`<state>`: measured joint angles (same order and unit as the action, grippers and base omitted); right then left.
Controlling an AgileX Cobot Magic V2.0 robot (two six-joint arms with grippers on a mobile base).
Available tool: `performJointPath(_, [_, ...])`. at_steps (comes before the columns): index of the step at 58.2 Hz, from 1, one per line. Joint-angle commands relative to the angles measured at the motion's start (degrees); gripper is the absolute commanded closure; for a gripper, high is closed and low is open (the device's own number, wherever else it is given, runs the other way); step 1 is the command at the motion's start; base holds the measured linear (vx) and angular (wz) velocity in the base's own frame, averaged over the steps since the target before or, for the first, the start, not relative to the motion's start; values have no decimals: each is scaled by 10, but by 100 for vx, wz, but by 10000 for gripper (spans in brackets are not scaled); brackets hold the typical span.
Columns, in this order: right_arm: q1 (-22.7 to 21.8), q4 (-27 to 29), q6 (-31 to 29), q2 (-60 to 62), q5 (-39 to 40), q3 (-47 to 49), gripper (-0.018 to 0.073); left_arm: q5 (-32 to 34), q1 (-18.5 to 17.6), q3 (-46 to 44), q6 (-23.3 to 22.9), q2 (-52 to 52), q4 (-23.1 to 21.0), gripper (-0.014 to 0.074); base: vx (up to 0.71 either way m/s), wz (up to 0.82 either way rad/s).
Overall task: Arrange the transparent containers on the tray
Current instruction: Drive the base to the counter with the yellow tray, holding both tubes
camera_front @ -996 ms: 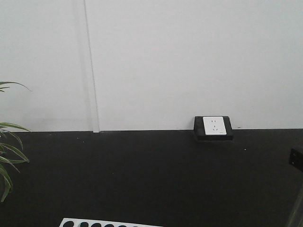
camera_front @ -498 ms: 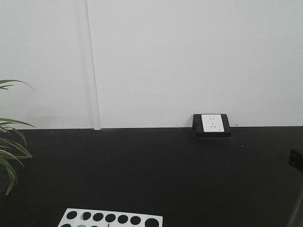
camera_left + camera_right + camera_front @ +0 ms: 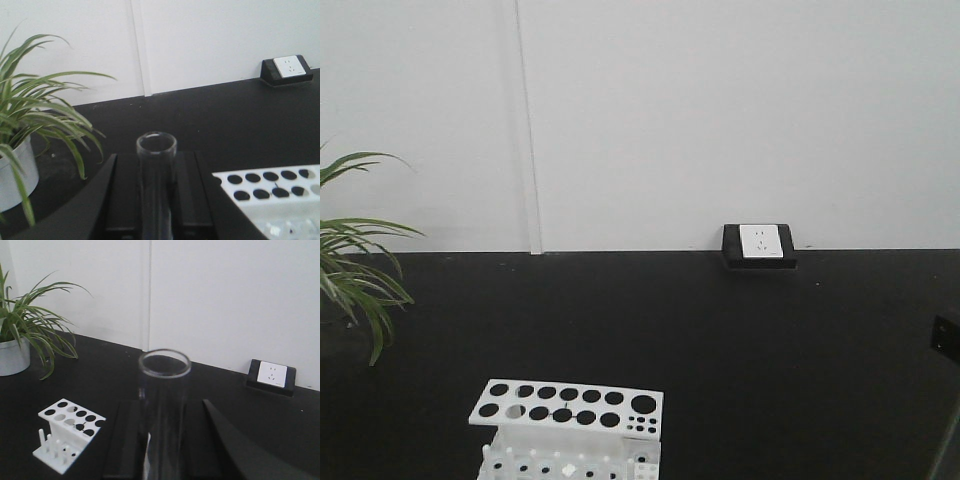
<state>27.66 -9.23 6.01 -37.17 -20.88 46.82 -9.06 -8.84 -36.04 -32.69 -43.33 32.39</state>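
In the left wrist view a slim clear transparent container (image 3: 156,150) stands upright between the black fingers (image 3: 122,195), and my left gripper (image 3: 156,165) is shut on it. Its round rim rises above the fingertips. In the right wrist view a second transparent container (image 3: 164,385) stands upright in my right gripper (image 3: 162,412), which is shut on it too. Only part of my right gripper shows in the front view. The tray is the white holed rack.
A white holed tube rack (image 3: 570,405) stands on the black table (image 3: 720,330), right of the left gripper (image 3: 270,192) and left of the right one (image 3: 70,432). A potted plant (image 3: 355,270) sits at the far left. A wall socket box (image 3: 758,245) sits at the table's back edge.
The front view has shifted: the tube rack has come up from the bottom edge into fuller view, the socket has moved up and left, and more of the plant shows.
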Motion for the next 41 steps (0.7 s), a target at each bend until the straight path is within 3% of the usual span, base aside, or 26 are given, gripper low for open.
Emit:
performJointPath(1, [-4,-5,-2,-2,49,16,484,39,-3,-20,-4,2,0,486,-22,9])
performJointPath(41, [-4,-5,-2,-2,49,16,484,39,-3,-20,-4,2,0,486,-28,6])
